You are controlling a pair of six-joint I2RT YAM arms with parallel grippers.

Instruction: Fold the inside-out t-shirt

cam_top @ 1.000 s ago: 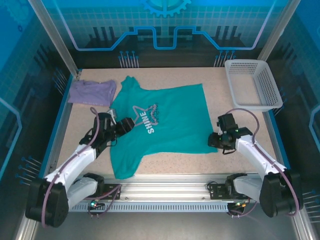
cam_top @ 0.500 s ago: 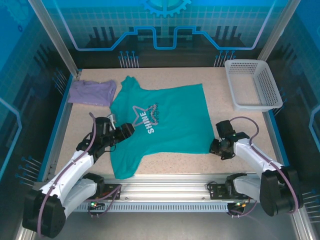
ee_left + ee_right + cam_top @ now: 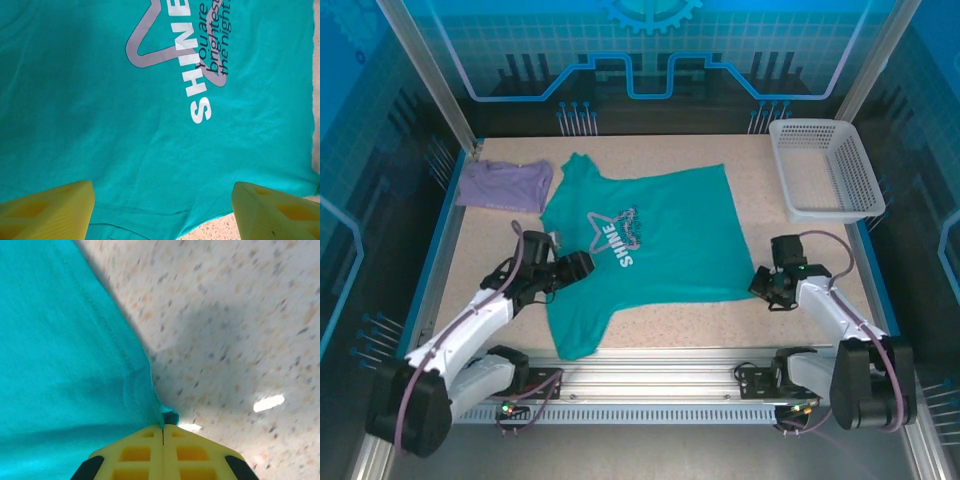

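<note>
Pinching the hem corner: right gripper [image 3: 162, 430] closed on the inside-out t-shirt [image 3: 60, 365].
The left gripper [image 3: 163, 202] hangs, jaws apart, over the cloth beneath it; next it probably needs its own grip.

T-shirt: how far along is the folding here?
Done: nothing folded; the t-shirt lies spread flat on the table. In hand: the right pincer is shut on its hem corner, the left pincer hangs open above the cloth. Left: every fold.

"SHINE" on teal t-shirt [image 3: 100, 130], "brightest" beside it
</note>
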